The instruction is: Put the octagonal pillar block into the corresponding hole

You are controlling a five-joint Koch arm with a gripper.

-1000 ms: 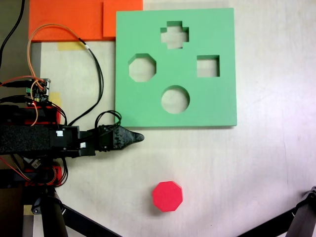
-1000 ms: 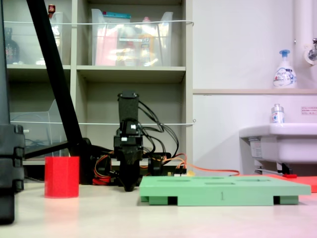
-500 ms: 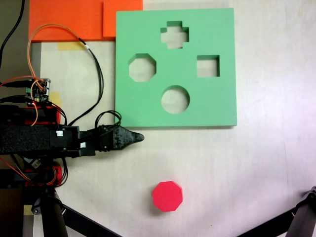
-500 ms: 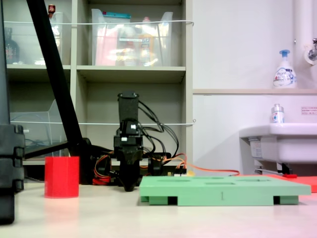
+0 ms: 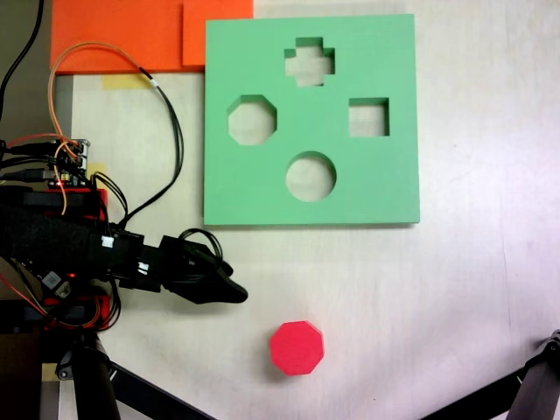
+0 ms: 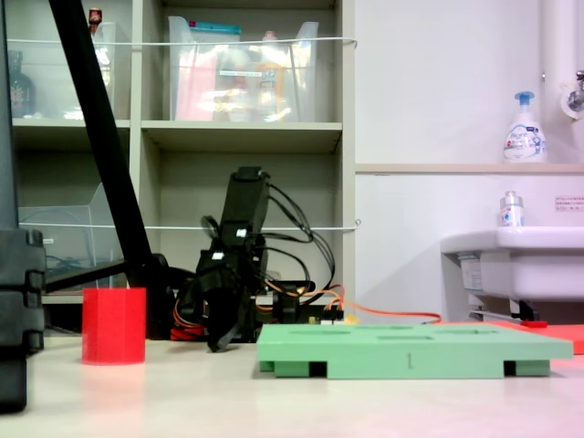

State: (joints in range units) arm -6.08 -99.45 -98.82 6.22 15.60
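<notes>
From overhead, in the first exterior view, the red block (image 5: 297,347) sits flat on the pale table (image 5: 472,289), low in the picture, well apart from the green board (image 5: 262,188) above it. That view lays the board's four cutouts open: a cross at the top, a square on the first exterior view's right, a round one lower down, and the eight-sided hole (image 5: 252,120) on the first exterior view's left side of the board, empty. The black end effector (image 5: 234,294) points toward the first exterior view's lower right, its tip near the block but not touching it, with bare table between them; its two halves look pressed together into one dark point, holding nothing. Orange and black wires (image 5: 105,61) loop over the table beside an orange sheet (image 5: 122,35) at the top edge. Switch to the second exterior view, down at table level, and the block (image 6: 114,326) shows as an upright red pillar on the second exterior view's left, the end effector (image 6: 217,345) tilted down with its tip close to the table, and the board (image 6: 411,351) as a low green slab whose holes show only as thin, darker openings on its top. Only this view shows the shelves (image 6: 242,132) behind, the white sink (image 6: 516,265), and a soap bottle (image 6: 525,128).
</notes>
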